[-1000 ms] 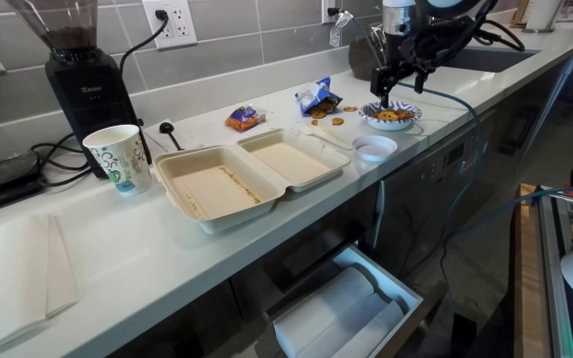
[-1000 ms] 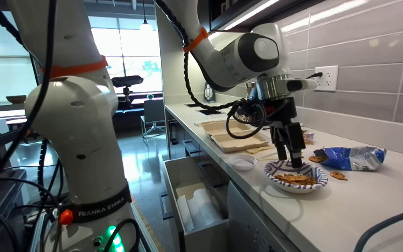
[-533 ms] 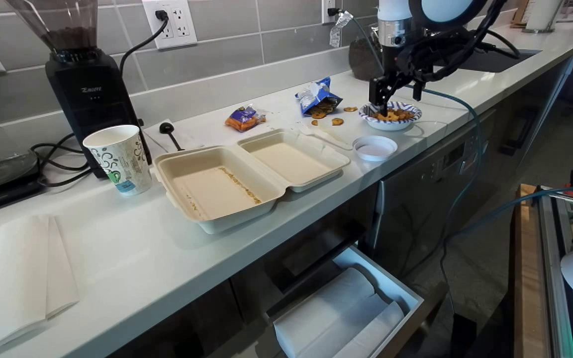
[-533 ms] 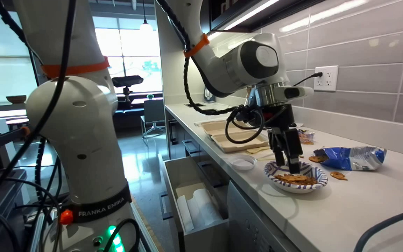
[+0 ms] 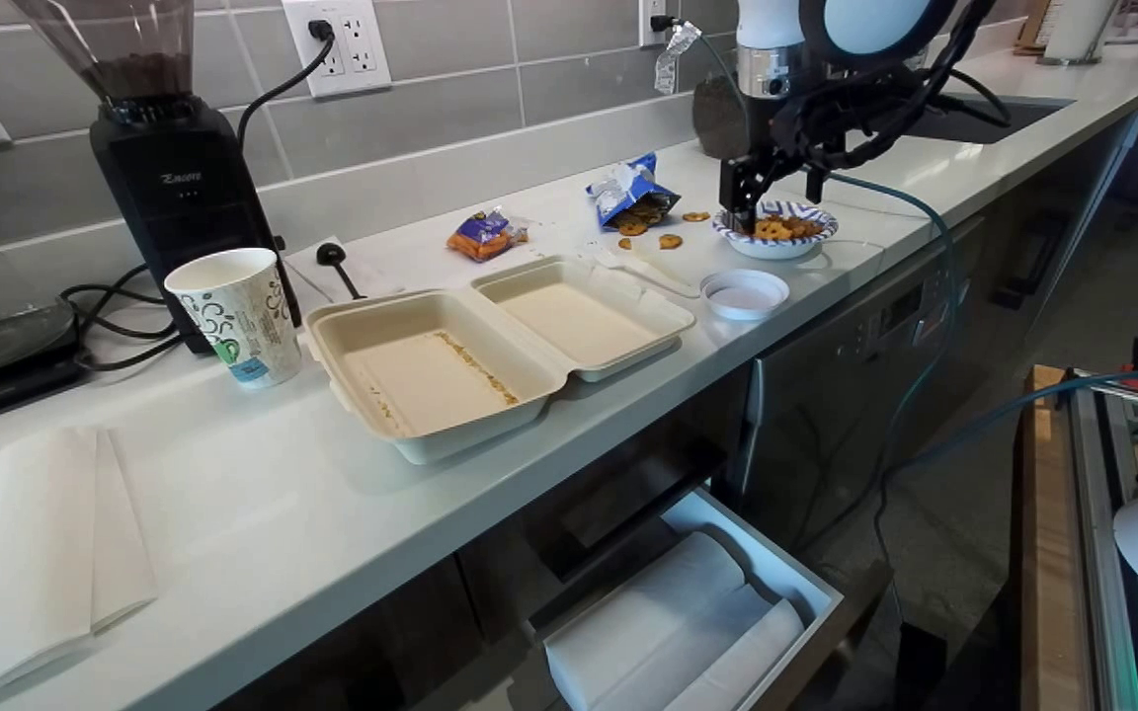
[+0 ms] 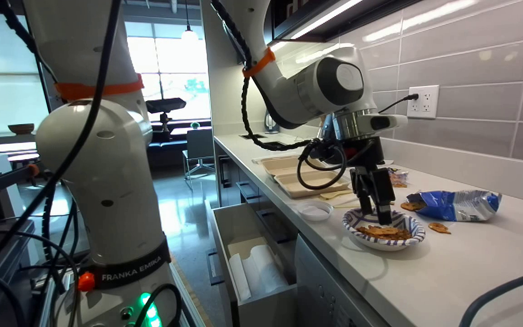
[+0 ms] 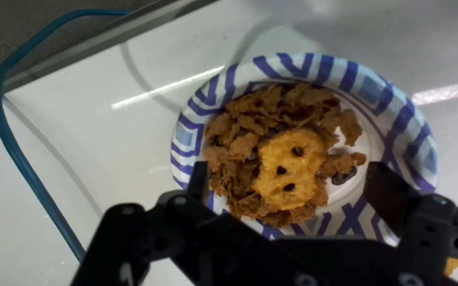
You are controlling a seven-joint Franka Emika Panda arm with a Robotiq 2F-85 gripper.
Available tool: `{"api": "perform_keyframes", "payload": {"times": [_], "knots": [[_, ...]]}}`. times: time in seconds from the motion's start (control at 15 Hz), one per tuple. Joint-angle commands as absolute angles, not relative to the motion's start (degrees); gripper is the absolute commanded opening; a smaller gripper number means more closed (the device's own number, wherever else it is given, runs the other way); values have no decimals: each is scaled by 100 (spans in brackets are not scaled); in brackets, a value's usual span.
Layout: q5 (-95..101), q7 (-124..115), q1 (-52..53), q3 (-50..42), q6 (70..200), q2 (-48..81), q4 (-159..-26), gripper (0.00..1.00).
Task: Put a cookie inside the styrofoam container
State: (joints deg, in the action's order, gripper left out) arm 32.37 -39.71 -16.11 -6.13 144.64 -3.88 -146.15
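Gripper (image 6: 376, 215) lower than one second ago — fingers (image 7: 386, 192) spread apart. Wrist view: cookie (image 7: 292, 170) between them, lying on flakes (image 7: 235, 159) in bowl (image 7: 368, 89) — long axis steep, upper right to lower left, roughly crossways to fingers' gap.

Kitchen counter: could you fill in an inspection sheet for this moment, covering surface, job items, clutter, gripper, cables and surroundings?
Surface: white counter, glossy, with light reflections.
Cookie: on brown flakes in the patterned bowl.
Styrofoam container: open, brown crumbs in one half.
Clutter: blue snack bag lying open, loose biscuits beside it; smaller packet; paper cup, upright; shallow white dish; folded paper.
Gripper: open, over the bowl, jaws on either side of the cookie in the wrist view.
Gripper load: nothing seen.
Cables: teal cable hangs over the counter's edge; black plug in a wall outlet.
Surroundings: grey tiled wall; coffee grinder; open drawer below the counter.
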Motion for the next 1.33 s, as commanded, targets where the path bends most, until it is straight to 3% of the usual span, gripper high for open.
{"api": "perform_keyframes", "payload": {"times": [0.0,0.6,1.27], "knots": [[3557,-4309,-1521,-729,14694,-112,-14452,100],[3701,-4358,-1435,-937,14631,113,-14267,99],[3655,-4316,-1292,-1048,14612,255,-14205,87]]}}
